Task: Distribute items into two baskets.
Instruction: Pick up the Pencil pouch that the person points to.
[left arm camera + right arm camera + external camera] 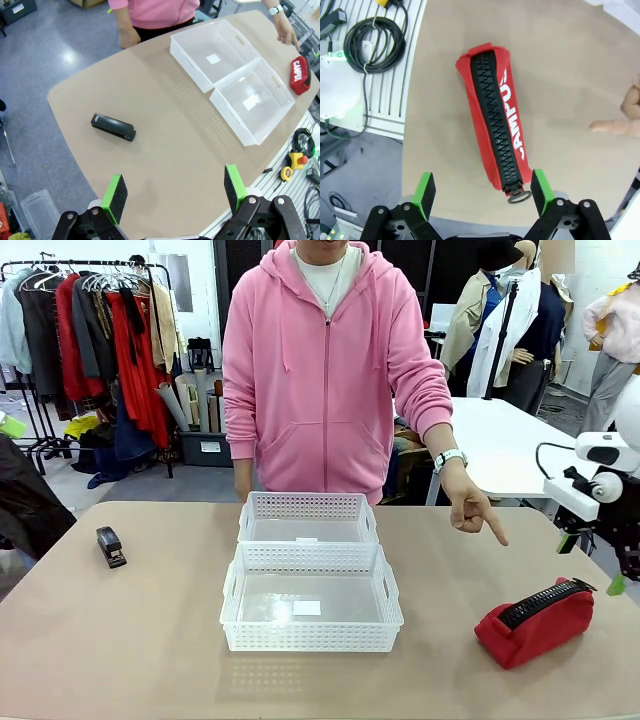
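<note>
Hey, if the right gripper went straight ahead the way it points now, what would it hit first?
Most likely the red pouch: it lies zipper-up right ahead of the open right gripper. How far off is unclear.

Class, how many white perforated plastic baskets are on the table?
2. One white lattice basket sits at the tan table's centre; the other basket lies behind it, nearer the person.

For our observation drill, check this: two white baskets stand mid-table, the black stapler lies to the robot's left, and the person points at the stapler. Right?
Not quite. The person's hand points towards the red pouch, not the stapler, as the front view shows. The rest holds.
</note>
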Controlling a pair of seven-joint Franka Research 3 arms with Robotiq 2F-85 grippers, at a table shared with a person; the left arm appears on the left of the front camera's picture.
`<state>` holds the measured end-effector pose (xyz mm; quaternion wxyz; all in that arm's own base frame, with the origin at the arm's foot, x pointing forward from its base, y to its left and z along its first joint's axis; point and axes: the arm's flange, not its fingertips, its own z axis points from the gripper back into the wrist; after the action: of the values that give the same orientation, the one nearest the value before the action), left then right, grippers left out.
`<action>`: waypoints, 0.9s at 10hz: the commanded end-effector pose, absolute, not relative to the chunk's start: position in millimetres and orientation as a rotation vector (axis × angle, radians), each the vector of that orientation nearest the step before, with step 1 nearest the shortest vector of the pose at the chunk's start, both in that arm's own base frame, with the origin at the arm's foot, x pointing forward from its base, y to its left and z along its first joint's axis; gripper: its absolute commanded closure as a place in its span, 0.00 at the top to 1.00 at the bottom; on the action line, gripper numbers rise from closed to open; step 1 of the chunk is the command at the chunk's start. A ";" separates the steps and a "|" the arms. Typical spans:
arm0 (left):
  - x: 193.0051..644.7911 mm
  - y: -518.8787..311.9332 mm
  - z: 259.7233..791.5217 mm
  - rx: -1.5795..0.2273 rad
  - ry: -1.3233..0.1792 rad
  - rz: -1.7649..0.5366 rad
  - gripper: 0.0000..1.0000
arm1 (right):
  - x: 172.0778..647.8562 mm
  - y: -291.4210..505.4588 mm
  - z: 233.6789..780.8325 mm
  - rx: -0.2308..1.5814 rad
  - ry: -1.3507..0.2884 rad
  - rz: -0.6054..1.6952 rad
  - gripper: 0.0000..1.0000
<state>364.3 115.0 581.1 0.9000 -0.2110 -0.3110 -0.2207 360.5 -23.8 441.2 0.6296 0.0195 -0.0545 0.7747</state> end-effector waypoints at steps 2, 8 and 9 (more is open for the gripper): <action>364.5 115.2 581.3 -0.452 -0.653 -0.461 1.00 | 370.7 -20.8 416.1 0.053 -0.100 1.816 1.00; 364.5 115.2 581.3 -0.452 -0.653 -0.461 1.00 | 383.3 -14.9 369.7 0.109 -0.047 1.831 1.00; 364.5 115.2 581.3 -0.452 -0.653 -0.461 1.00 | 385.7 -15.1 363.0 0.122 -0.035 1.833 1.00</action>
<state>364.3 115.0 581.1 0.9000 -0.2111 -0.3110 -0.2207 383.1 -14.0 371.4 0.6219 0.0550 -0.0111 0.7811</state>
